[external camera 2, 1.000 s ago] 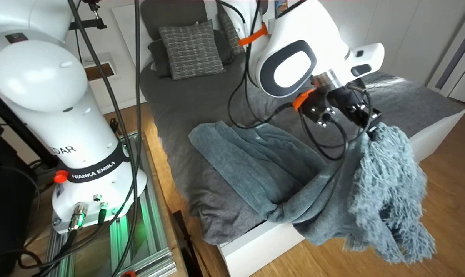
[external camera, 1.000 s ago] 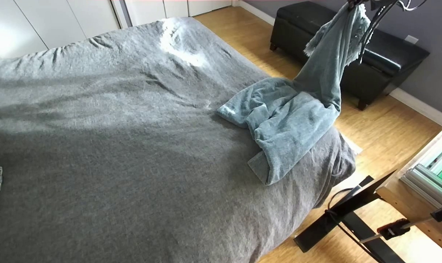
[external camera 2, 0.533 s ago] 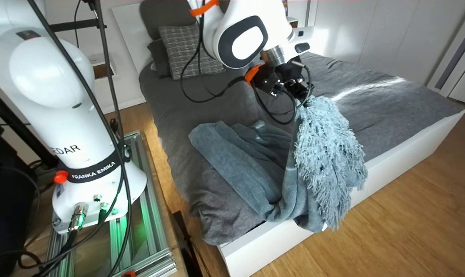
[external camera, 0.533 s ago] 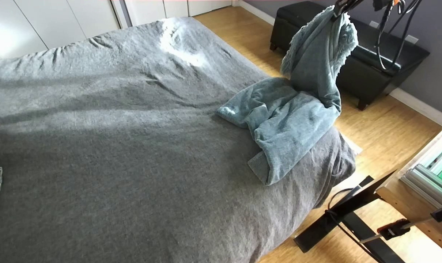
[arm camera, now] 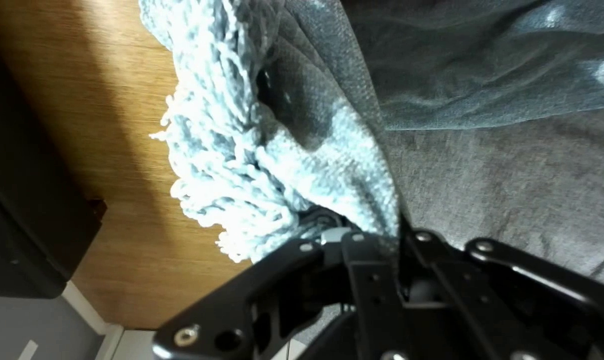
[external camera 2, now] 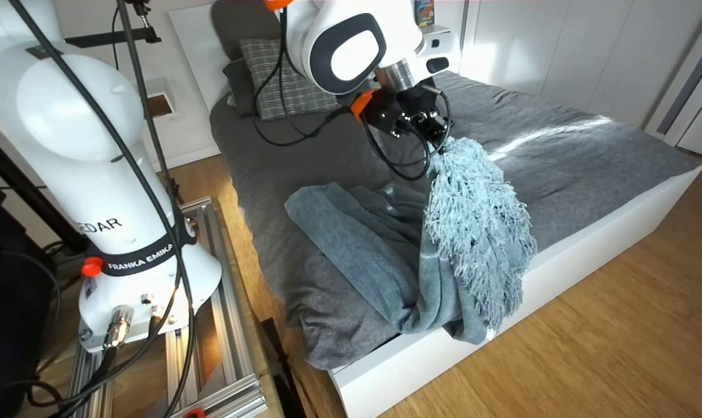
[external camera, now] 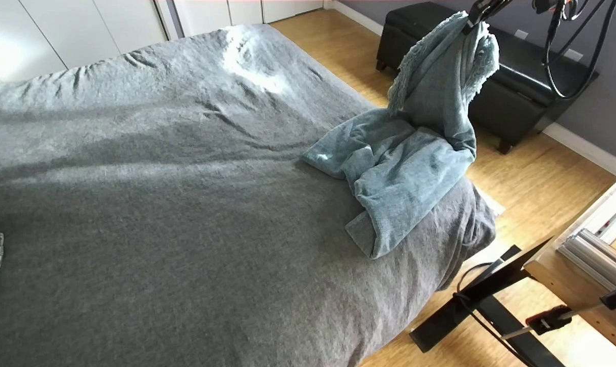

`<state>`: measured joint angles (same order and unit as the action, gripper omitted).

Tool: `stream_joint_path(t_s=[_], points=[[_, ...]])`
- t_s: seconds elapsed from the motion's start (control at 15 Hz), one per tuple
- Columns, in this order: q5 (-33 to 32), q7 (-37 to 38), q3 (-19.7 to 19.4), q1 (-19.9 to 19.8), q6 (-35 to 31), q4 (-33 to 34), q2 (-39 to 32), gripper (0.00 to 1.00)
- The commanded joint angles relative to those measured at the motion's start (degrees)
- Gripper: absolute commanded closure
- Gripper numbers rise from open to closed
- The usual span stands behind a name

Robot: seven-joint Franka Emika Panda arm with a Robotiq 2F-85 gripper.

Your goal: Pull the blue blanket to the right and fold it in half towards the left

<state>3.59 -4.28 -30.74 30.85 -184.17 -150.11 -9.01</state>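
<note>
Hanging by one end at the upper right in an exterior view, the blue blanket (external camera: 420,153) otherwise lies rumpled right of centre on the grey bedspread (external camera: 195,214). Its fringe (arm camera: 222,145) spills just beside the gripper (arm camera: 392,242), which pinches the cloth. Some of it sags over the white bed board (external camera 2: 583,258), lower centre in an exterior view. This looks like folding: lift that sag clear, carry the fringe slowly over the lying part and lower it flat before release.
</note>
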Motion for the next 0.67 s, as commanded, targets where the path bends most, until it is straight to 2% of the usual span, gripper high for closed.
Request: stream_joint_path(t_s=[0.0, 0.07, 0.13, 0.33, 0.6], points=[[-0.01, -0.01, 0.00, 0.00, 0.01, 0.00, 0.00, 0.89], [-0.02, -0.01, 0.00, 0.00, 0.01, 0.00, 0.00, 0.97], [-0.09, 0.49, -0.53, 1.76, -0.60, 0.50, -0.94, 0.97], [-0.20, 0.72, 1.14, 5.34, -1.77, 0.45, -0.58, 0.97], [-0.23, 1.30, 3.09, 14.15, -0.23, 1.18, 0.48, 0.97]])
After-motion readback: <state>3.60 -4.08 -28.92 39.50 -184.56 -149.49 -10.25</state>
